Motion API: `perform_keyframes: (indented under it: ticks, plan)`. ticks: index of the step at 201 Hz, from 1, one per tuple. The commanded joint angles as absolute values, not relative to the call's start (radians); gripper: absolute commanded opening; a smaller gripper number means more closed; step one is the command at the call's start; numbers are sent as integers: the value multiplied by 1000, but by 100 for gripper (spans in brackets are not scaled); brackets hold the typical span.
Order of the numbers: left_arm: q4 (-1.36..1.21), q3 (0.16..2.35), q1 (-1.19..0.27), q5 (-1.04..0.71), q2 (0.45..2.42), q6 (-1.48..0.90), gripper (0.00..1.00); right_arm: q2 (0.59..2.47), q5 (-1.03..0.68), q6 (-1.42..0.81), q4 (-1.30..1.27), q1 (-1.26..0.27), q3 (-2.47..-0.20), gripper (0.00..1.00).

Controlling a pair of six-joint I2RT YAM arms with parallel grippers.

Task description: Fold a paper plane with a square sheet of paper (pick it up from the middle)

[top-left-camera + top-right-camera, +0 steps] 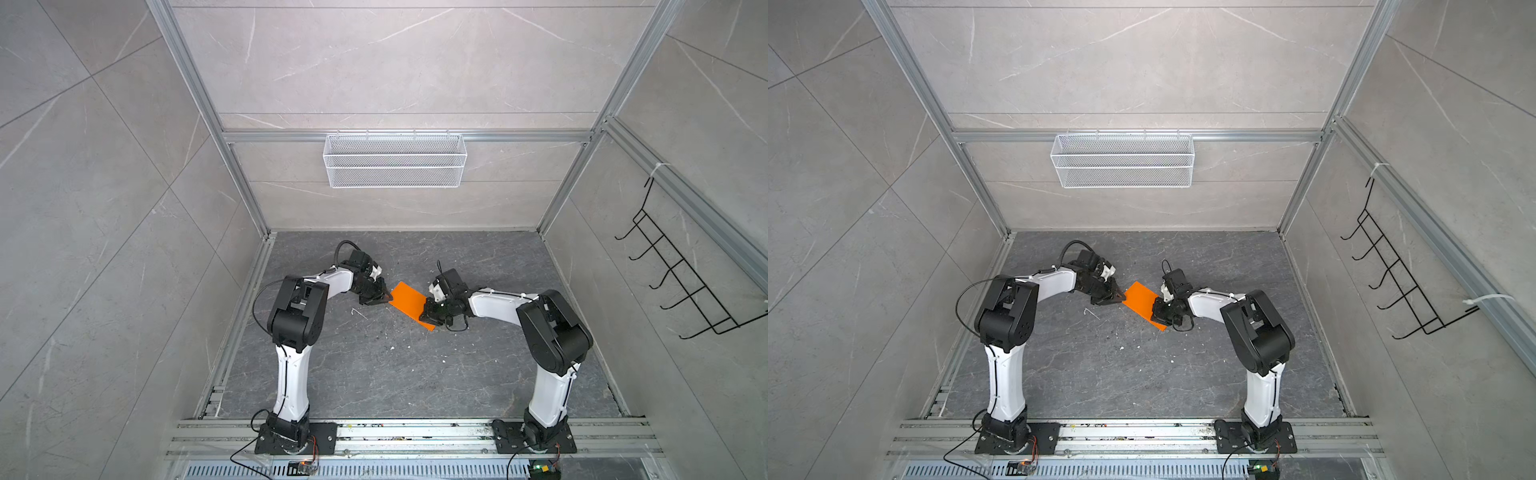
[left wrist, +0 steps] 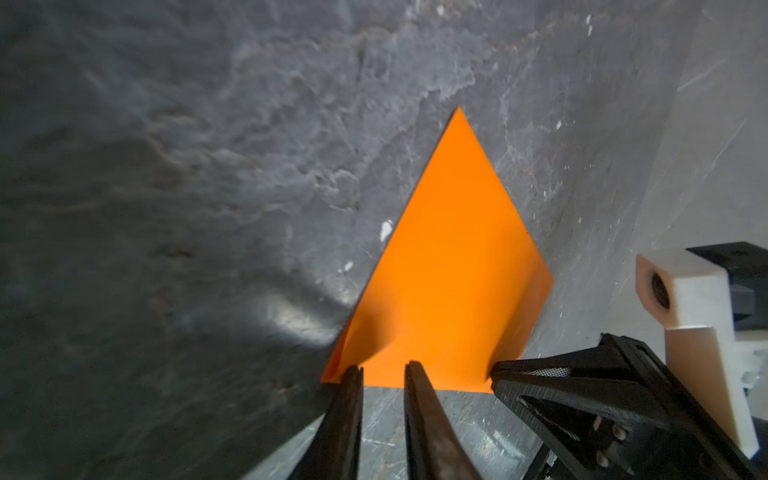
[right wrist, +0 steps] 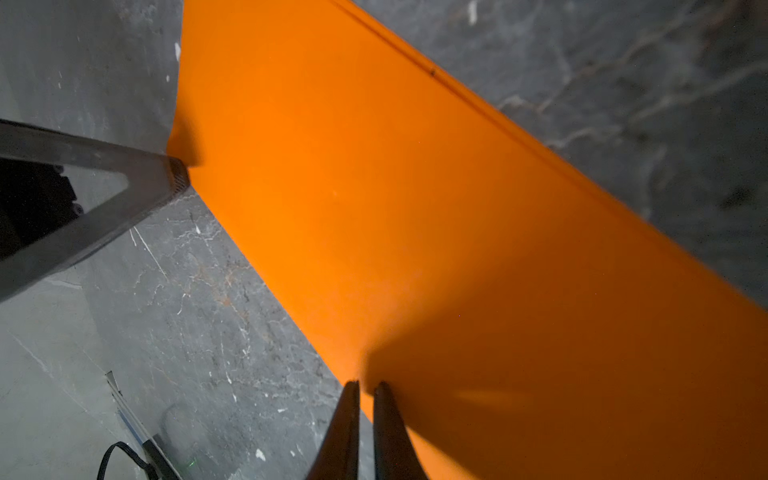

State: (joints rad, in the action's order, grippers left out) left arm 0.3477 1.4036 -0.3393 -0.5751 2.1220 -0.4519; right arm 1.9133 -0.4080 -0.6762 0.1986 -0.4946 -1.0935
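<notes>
Nearest to the left wrist camera were the two dark fingers of the left gripper (image 2: 384, 368), standing a little apart with a clear gap and holding nothing. Just beyond their tips lay the thin, bright orange paper sheet (image 2: 449, 270), folded double, flat on the dark grey marbled tabletop (image 2: 208, 166). One fingertip touched its corner, where the two layers gaped slightly. Further along the same edge the black tip of the right gripper (image 2: 500, 376) met the paper, which wrinkled a little there.

In the right wrist view the right gripper's jaws were closed to a thin slit at that long edge. Whether the paper was pinched between them or only pressed, I could not tell.

In both top views the orange paper sheet (image 1: 409, 303) was a long rectangle. Its long axis ran diagonally from the left gripper, farther back, to the right gripper, nearer the front. I judged that the coming fold depended on the left gripper taking the corner just before it while the right one steadied the other end. A white wire-mesh basket (image 1: 395, 160) and a black wire hook rack (image 1: 685, 276) hung on the walls, well apart from the work and no obstacle.
</notes>
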Motion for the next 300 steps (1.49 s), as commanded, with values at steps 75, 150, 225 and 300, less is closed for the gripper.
perform_keyframes:
  ticks: [75,150,225,300]
  plan:
    - [314,1300,-270,-475,1976,-522,29,1807,-434,-639,156,-495,-1085,34]
    - [123,1029,-359,-451,1749,-776,70,1818,-326,-499,253,-358,-1149,69]
    - [80,977,-410,-403,1718,-789,93,1928,-295,-422,360,-338,-1226,72]
    - [119,955,-410,-351,1664,-780,97,1902,-434,-431,309,-358,-1087,66]
